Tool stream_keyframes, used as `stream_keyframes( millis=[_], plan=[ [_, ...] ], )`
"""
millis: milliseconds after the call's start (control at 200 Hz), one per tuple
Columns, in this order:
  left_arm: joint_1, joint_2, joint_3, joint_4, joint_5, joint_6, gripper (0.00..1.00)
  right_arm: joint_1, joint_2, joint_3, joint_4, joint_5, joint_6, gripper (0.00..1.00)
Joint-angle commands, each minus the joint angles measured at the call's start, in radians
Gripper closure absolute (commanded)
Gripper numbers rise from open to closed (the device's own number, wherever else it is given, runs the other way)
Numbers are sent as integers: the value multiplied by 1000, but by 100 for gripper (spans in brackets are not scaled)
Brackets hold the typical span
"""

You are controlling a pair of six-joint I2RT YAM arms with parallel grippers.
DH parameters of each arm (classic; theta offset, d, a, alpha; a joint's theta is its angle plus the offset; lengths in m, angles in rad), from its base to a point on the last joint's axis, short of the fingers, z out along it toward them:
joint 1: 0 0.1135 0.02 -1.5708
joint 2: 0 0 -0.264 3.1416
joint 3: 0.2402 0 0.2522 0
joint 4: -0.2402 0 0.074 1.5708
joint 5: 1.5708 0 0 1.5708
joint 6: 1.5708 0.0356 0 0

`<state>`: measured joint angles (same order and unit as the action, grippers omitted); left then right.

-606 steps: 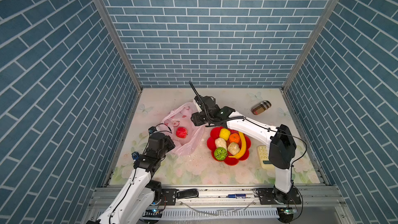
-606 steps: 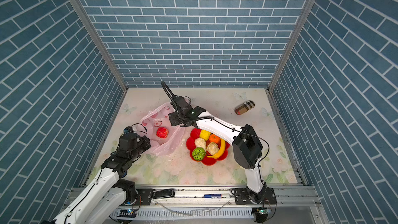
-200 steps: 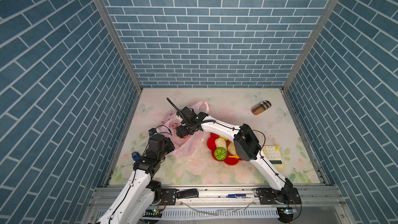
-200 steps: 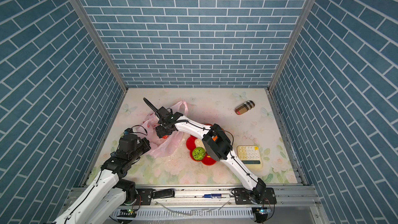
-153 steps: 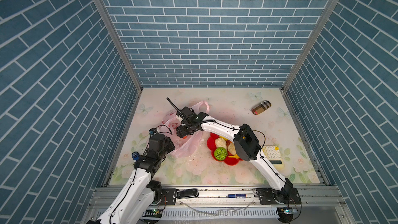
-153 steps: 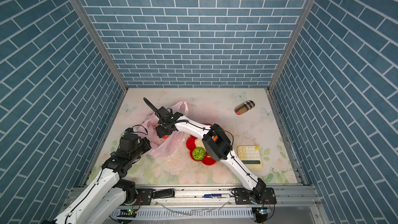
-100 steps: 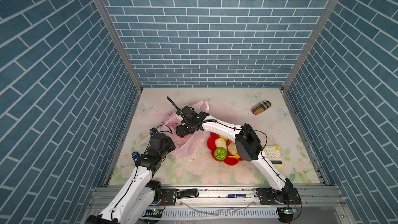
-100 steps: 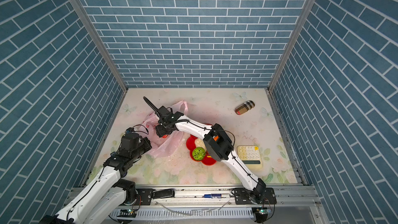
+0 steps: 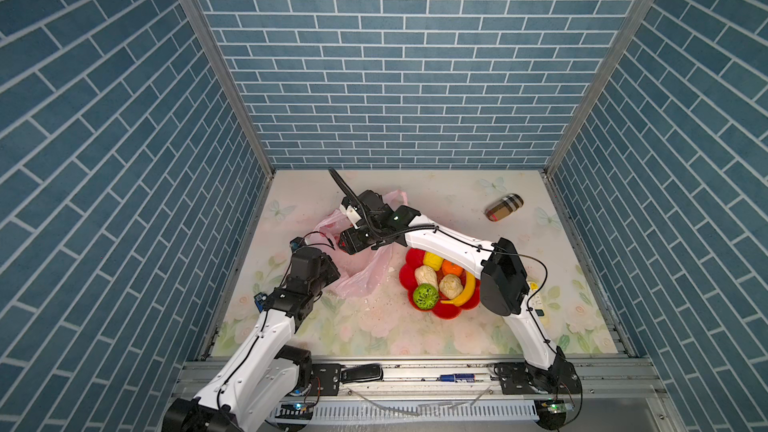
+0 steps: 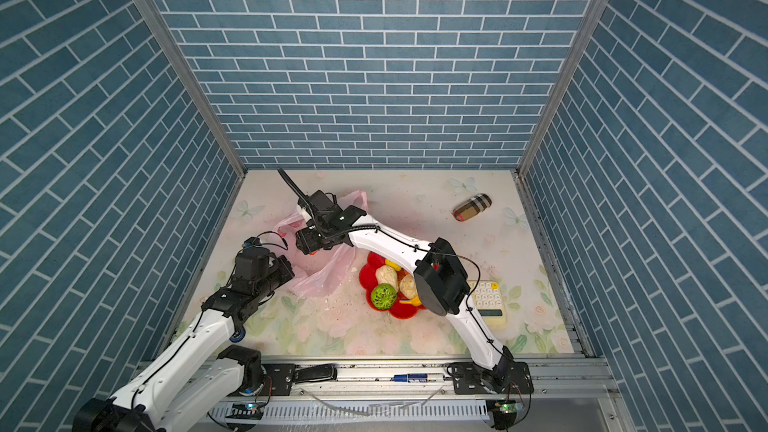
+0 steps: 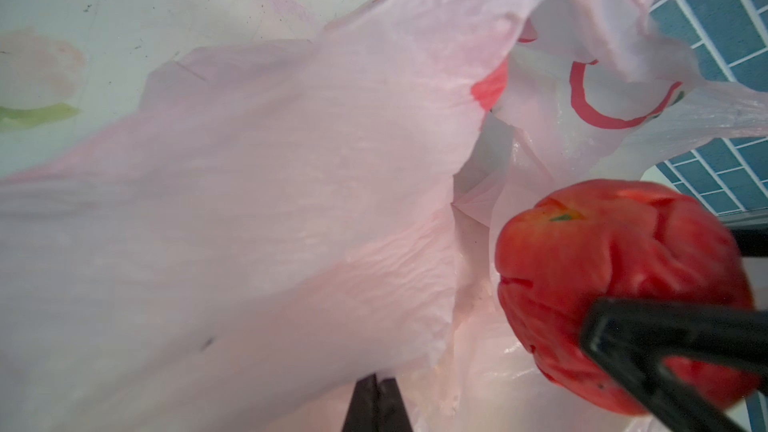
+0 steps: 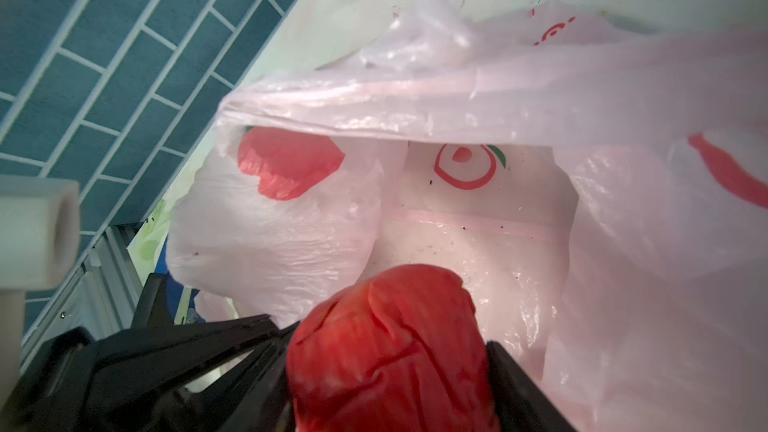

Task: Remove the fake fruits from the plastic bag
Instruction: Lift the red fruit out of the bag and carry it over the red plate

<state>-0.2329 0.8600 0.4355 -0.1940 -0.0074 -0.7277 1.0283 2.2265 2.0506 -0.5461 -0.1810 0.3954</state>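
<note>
Fruit [image 12: 390,347], wrinkled and red, clamped between the right jaws just inside the mouth of the plastic bag [image 9: 361,274].
Nearest, the left jaws are pressed together on the bag's thin film, pinching its edge. The fruit looks light and soft, with creased skin, so a hold across its middle suits it. The slick, crinkly film sagging over the mouth could catch and drag along. Beside the bag, the red dish [image 9: 410,258] holds the other fake fruits [image 9: 425,295], out of the way. Farthest, a checked pouch [image 9: 503,208] lies well apart on the table [image 9: 374,326].
</note>
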Motion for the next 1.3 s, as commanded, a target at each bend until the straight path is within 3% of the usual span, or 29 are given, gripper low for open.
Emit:
stream_keyframes(
  millis=[0,370,800,1295],
  plan=[
    [8,21,38,28,-23,16,97,-1,-88,-51,11,-7,-7,58],
    [27,136,94,106,-3,40,97,-2,-324,-283,8,144,0,61],
    [58,228,138,163,37,53,97,-52,-596,-630,5,288,111,62],
    [58,244,161,175,54,40,97,-154,-647,-846,29,336,152,63]
  ],
)
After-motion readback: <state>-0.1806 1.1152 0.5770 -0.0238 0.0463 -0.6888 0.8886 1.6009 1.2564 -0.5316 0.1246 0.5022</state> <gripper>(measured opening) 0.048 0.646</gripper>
